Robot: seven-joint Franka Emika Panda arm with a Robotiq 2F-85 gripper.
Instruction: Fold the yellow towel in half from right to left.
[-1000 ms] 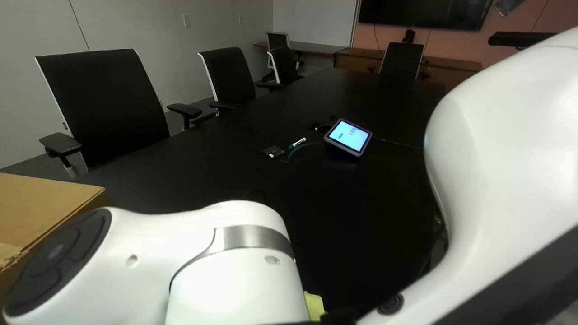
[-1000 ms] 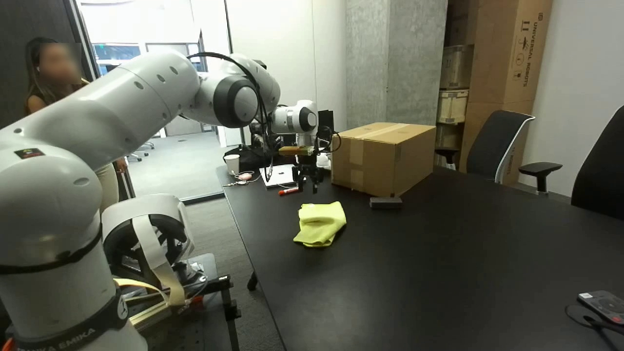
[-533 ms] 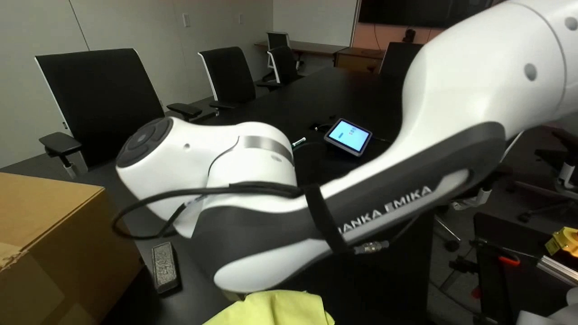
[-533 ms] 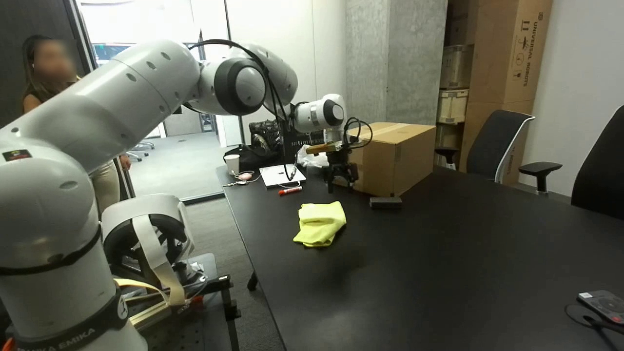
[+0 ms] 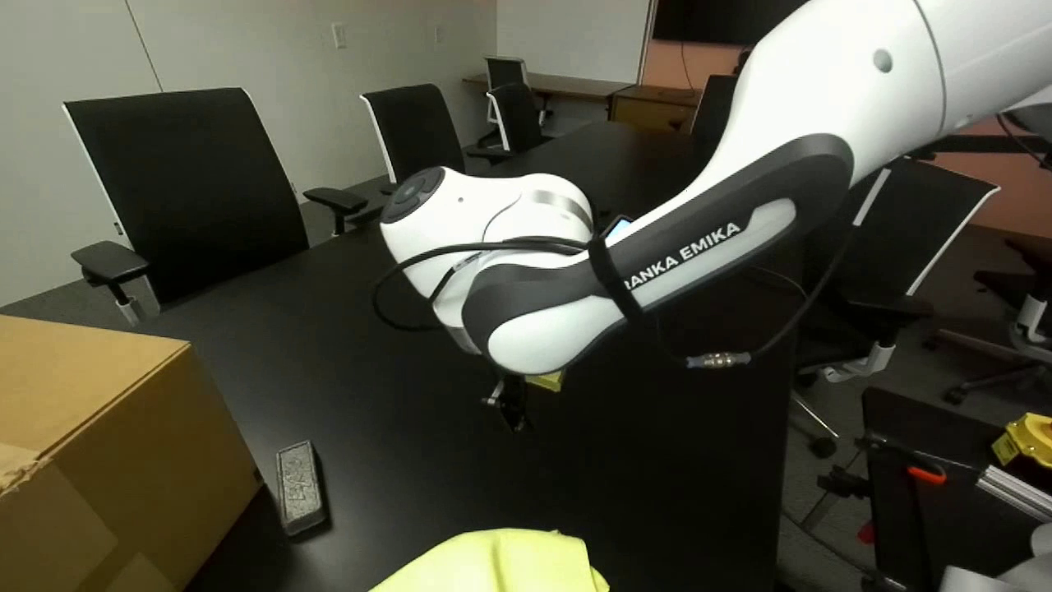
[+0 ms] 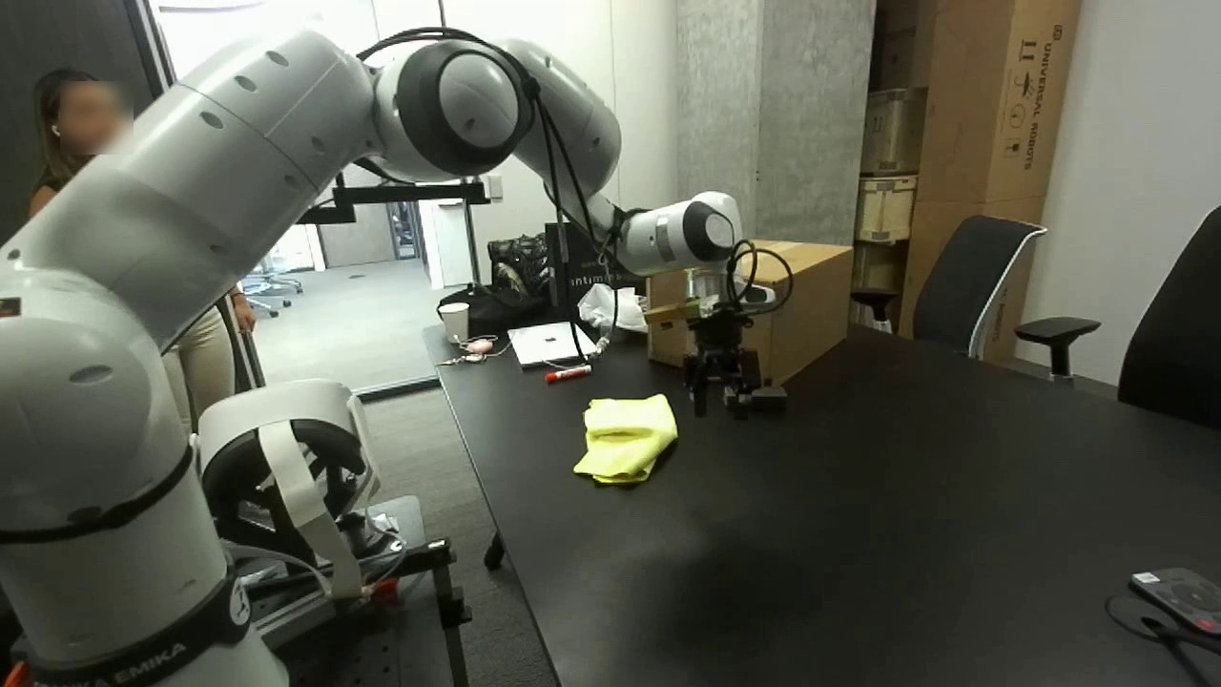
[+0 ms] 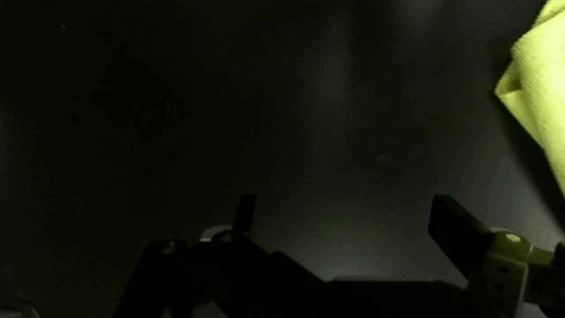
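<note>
Tool (image 7: 344, 198): jaws spread wide, pointing down, bare table (image 7: 353, 123) showing between them.
Yellow towel (image 6: 625, 439): on the table in loose layers, well apart from the tool; to its left in an exterior view, to its right in the wrist view, where the frame cuts it off.
Arm (image 5: 707, 242): above and right of the tool in an exterior view; "RANKA EMIKA" legible (a black strap (image 5: 612, 275) sits right at the first letter).
Cardboard box (image 6: 811, 305): behind the tool in an exterior view, partly covered by it.
Tall carton (image 6: 983, 219): farther behind the tool and to its right; "UNIVERSAL ROBOTS" running vertically.
Dark bag (image 6: 585, 270): behind the tool and to its left; "intimi" readable, remaining letters unclear.
Grey block (image 5: 297, 485): left of the tool in an exterior view, nearer the camera; marks on its top too blurred to read.
</note>
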